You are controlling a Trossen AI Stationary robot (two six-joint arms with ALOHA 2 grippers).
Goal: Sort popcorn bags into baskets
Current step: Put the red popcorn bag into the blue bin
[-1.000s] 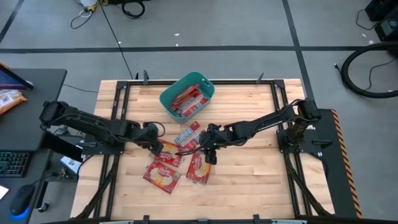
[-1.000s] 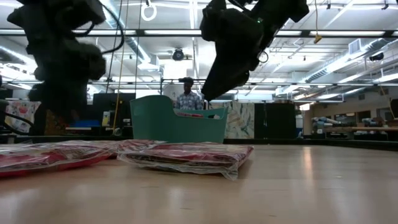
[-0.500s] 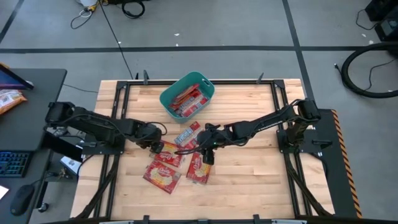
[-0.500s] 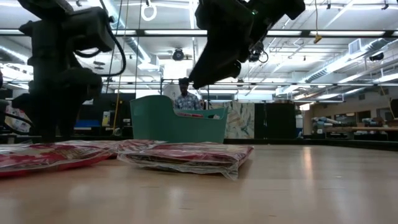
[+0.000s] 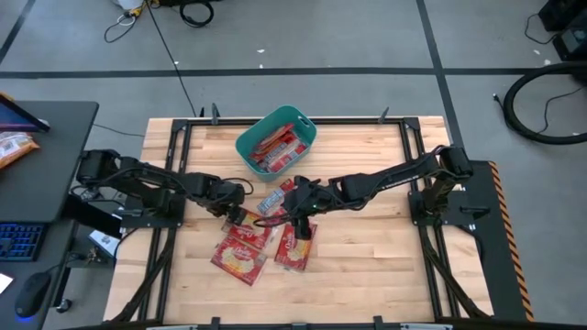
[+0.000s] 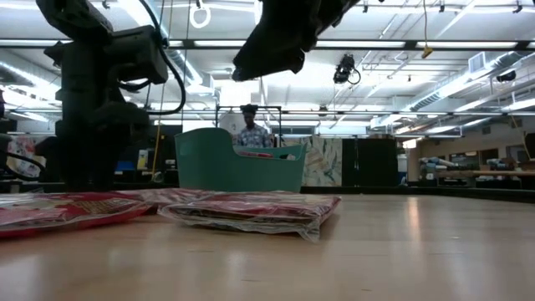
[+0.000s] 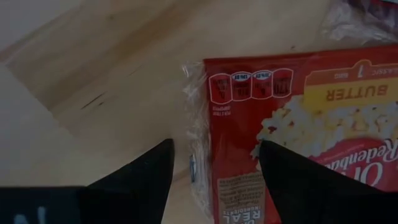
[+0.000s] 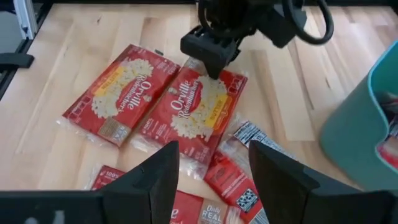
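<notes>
so my left gripper (image 5: 235,207) has dropped onto a popcorn bag (image 7: 298,137), fingers spread, ready to pinch it.

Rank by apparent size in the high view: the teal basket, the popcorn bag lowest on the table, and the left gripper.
1. teal basket, clearly largest.
2. lowest popcorn bag, flat on the table.
3. left gripper. It sits nearer the camera than the bag, so this gap is less sure.

Even overhead light on my table (image 5: 367,257), soft shadows only. Low view: bright ceiling strips (image 6: 468,46) backlight my arms into silhouettes, foreground wood blurred. My left wrist view soft, close popcorn bag (image 7: 298,137) slightly fuzzy, plastic glinting.
</notes>
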